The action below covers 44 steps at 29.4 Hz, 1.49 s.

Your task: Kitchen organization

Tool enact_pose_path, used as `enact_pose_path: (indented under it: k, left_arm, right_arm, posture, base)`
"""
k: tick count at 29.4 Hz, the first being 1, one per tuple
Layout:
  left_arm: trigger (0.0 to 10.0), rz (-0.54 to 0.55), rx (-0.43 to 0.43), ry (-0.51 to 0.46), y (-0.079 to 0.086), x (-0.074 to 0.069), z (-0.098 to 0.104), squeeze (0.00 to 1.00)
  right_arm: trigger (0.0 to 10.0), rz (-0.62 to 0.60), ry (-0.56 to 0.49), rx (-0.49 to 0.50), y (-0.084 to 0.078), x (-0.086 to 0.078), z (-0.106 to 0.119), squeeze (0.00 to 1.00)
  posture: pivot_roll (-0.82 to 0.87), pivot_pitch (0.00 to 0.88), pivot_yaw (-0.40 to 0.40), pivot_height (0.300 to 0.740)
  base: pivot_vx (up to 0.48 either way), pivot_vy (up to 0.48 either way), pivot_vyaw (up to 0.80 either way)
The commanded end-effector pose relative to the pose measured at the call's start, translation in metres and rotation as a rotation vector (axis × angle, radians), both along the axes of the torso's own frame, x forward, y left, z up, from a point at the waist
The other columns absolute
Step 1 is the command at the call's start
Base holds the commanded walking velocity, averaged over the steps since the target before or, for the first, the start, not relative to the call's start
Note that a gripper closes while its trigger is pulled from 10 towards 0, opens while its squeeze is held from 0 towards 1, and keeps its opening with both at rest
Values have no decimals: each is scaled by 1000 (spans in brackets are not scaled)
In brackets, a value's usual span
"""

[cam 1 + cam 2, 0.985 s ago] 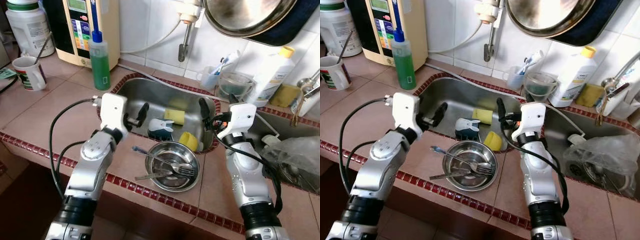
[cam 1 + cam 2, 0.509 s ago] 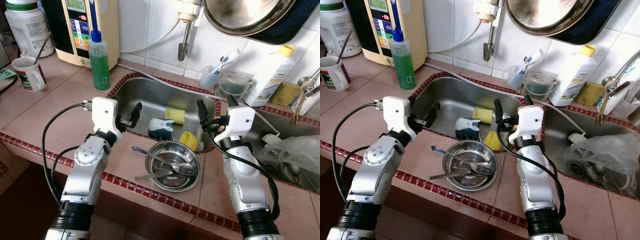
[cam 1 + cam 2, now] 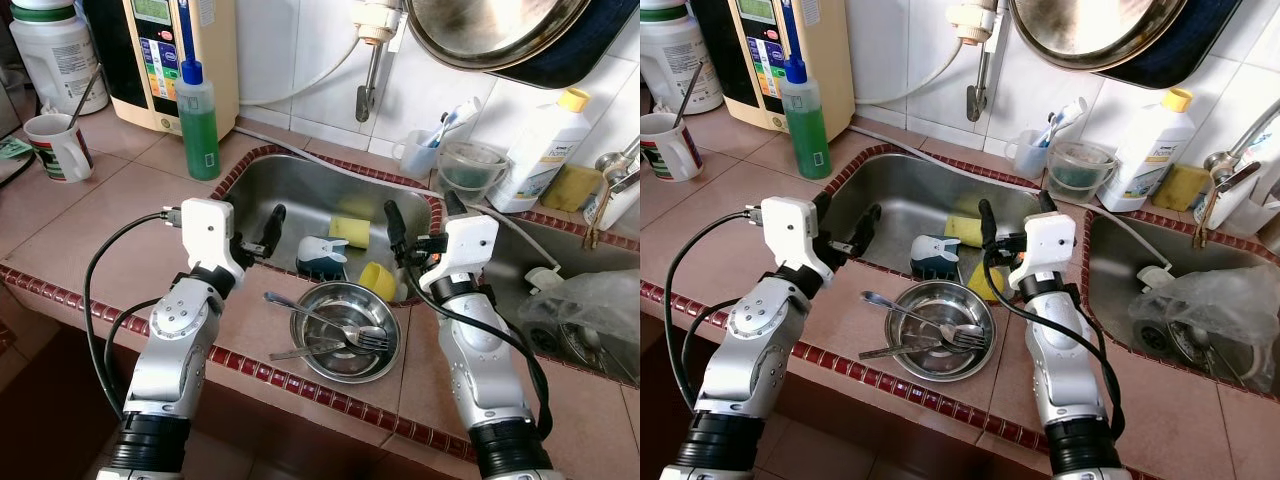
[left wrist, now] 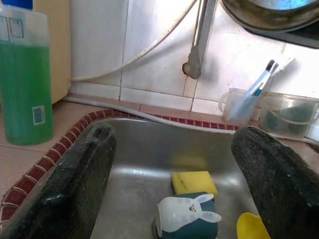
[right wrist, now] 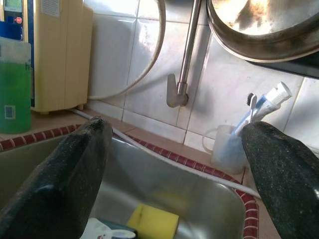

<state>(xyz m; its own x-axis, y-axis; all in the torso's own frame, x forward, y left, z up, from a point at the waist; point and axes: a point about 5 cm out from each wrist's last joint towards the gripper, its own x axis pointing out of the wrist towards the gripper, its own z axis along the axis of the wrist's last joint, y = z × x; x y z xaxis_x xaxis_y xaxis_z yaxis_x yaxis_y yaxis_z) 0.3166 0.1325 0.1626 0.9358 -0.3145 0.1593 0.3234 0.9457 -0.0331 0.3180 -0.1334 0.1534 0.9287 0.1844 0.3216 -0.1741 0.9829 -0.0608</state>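
Steel bowl (image 3: 345,344) holding a fork and spoon (image 3: 330,335) sits on the pink-tiled counter (image 3: 120,225) at the near rim of the small sink (image 3: 300,190), between the robot's two raised arms. Since a second ago the left gripper (image 3: 262,237) has drawn back toward the sink's left edge, and the right gripper (image 3: 412,232) has slid left, now poised above the yellow cup (image 3: 376,280); bowl and cutlery lie unchanged. Both grippers stand with fingers spread wide, holding nothing. The head views take in the green soap bottle (image 3: 200,118), the mug (image 3: 60,146) at far left and a plastic bag (image 3: 590,320) in the right basin. The left wrist view looks between its fingers into the sink at a yellow sponge (image 4: 193,181) and an overturned teal cup with a white rabbit face (image 4: 187,218). The right wrist view faces the tiled wall, the tap pipe (image 5: 185,59) and a cup of toothbrushes (image 5: 230,144).
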Motion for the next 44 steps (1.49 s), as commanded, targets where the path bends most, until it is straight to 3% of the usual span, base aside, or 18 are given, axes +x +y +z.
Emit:
enact_pose_path:
  k: [1,9,33,44]
  left_arm:
    - [10000,-30,0,-8,-5,-2,3,0]
    - [10000,-30,9,-3,-6,-4,3,0]
    - [10000,-28,4,-6,-7,-3,5,0]
    - [10000,-33,-12,-15,-7,-3,7,0]
  right_arm:
    - [10000,-1,-1,-6,-3,-1,2,0]
    - [10000,7,12,-19,-3,-1,-1,0]
    - [10000,7,11,-36,-4,2,1,0]
    - [10000,9,8,-45,-4,3,2,0]
  posture:
    - [132,0,-76,740]
    - [134,0,-82,740]
    - [132,0,-88,740]
    - [134,0,-88,740]
  base:
    - [0,0,0]
    - [0,0,0]
    - [-272,0,0]
    - [0,0,0]
